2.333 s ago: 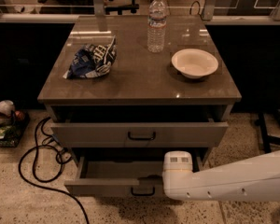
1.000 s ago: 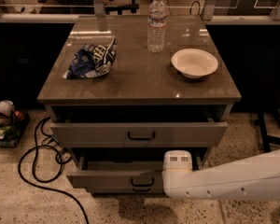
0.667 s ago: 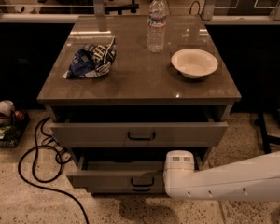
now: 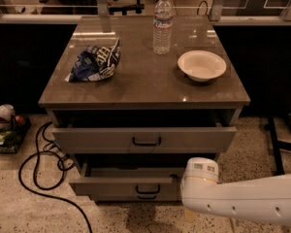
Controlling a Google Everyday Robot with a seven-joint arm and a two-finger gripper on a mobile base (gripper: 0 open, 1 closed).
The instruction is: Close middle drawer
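The middle drawer (image 4: 126,185) is the cabinet's second grey-beige drawer with a small black bar handle (image 4: 148,190). It stands partly open, its front a short way out from the cabinet, with a strip of its grey inside showing. My gripper (image 4: 179,179) is at the right end of that drawer's front, mostly hidden behind my white arm (image 4: 242,200), which comes in from the lower right. The top drawer (image 4: 145,140) above is also pulled out.
On the cabinet top (image 4: 145,89) lie a blue chip bag (image 4: 94,62), a water bottle (image 4: 163,24) and a white bowl (image 4: 202,65). A black cable (image 4: 39,174) loops on the floor to the left. A black stand leg (image 4: 275,147) is on the right.
The middle drawer has slid inward toward the cabinet since the earliest frame. My arm's end has moved to the right.
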